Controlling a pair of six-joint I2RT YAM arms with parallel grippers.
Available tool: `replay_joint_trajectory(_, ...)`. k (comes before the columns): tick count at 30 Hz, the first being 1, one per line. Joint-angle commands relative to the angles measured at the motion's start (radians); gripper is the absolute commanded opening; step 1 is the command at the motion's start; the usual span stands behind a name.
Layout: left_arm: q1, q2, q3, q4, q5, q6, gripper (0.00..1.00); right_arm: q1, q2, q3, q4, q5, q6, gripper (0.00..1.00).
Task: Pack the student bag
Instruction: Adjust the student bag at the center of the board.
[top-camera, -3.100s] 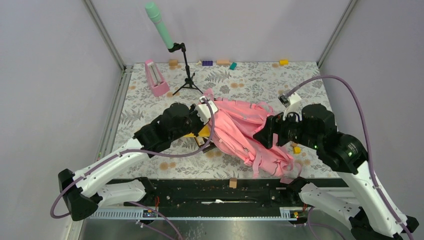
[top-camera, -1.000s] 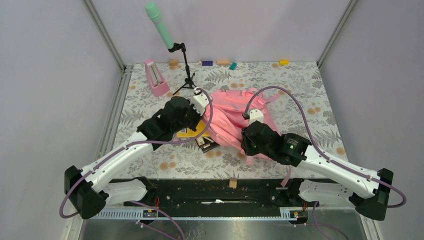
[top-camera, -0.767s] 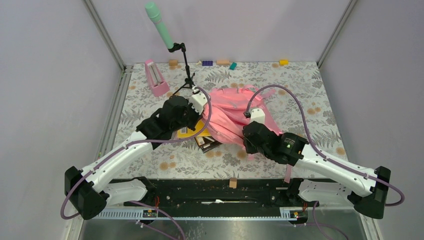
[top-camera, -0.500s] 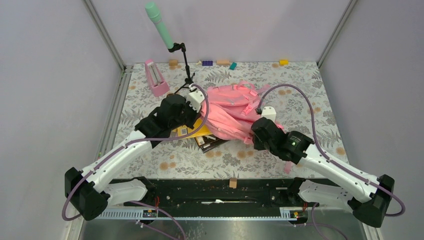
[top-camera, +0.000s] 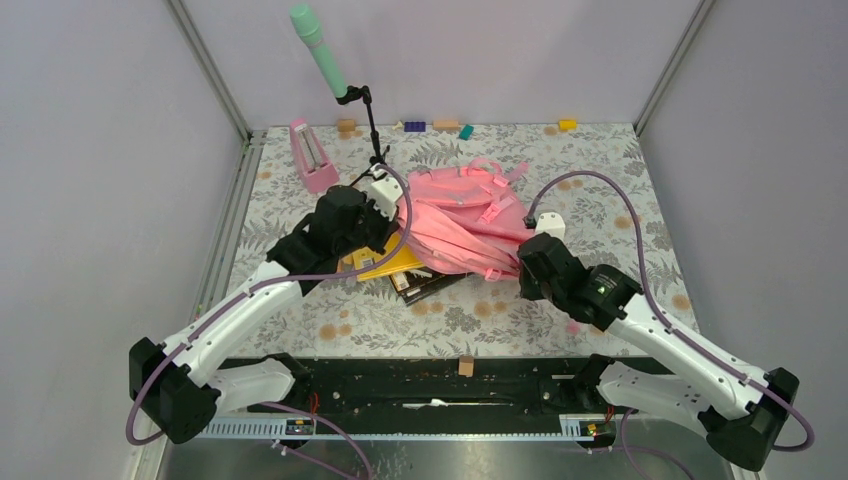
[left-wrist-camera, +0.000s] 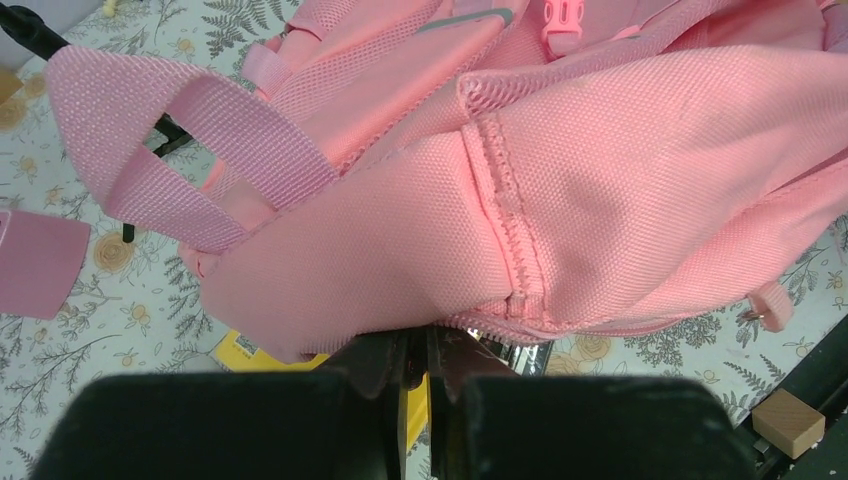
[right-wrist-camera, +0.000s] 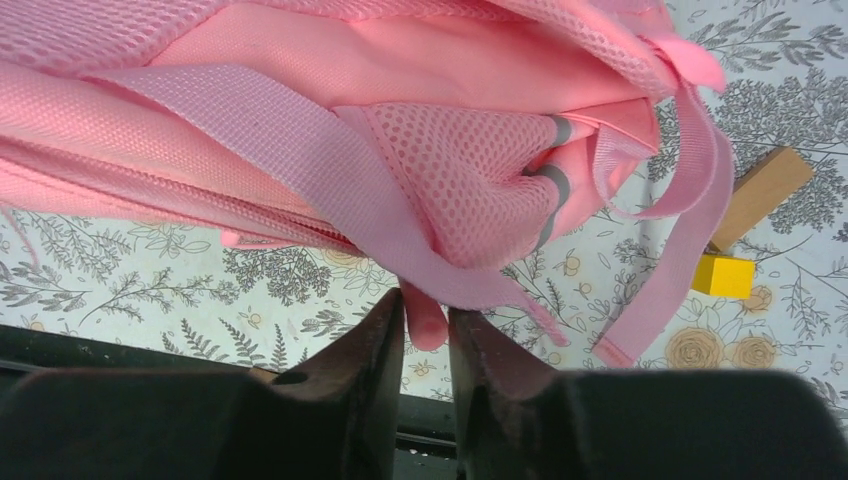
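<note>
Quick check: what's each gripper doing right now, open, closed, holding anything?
Left gripper: closed, pinching the lower fabric edge of the student bag.
Right gripper: slightly open and opening, at a pink strap of the student bag.

The student bag (top-camera: 460, 222), a large soft pink fabric backpack, was seen crumpled on its side near the middle of the table (top-camera: 300, 300), its length laid from about 10 o'clock to 4 o'clock in the top view. Its pink straps and buckles (top-camera: 497, 195) were gathered at the 1 o'clock edge. A webbing loop (left-wrist-camera: 180, 150) was stood up at one end; at the other, a mesh pocket (right-wrist-camera: 470, 180) edged with grey reflective strip (right-wrist-camera: 557, 130) was bunched, with a loose strap (right-wrist-camera: 695, 190) hung below it
</note>
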Motion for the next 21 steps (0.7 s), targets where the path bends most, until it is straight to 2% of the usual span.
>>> replay_joint_trajectory(1, 0.025, -0.061, -0.018, 0.114, -0.01, -0.039, 0.0, -0.015, -0.055, 0.061, -0.07, 0.049, -0.075, 0.32)
replay_joint_trajectory(4, 0.027, -0.064, -0.019, 0.116, -0.01, -0.039, 0.0, -0.015, -0.066, 0.072, -0.07, 0.061, -0.091, 0.39)
replay_joint_trajectory(21, 0.038, -0.082, -0.017, 0.117, 0.01, -0.052, 0.0, -0.022, -0.129, 0.087, -0.08, 0.041, -0.075, 0.55)
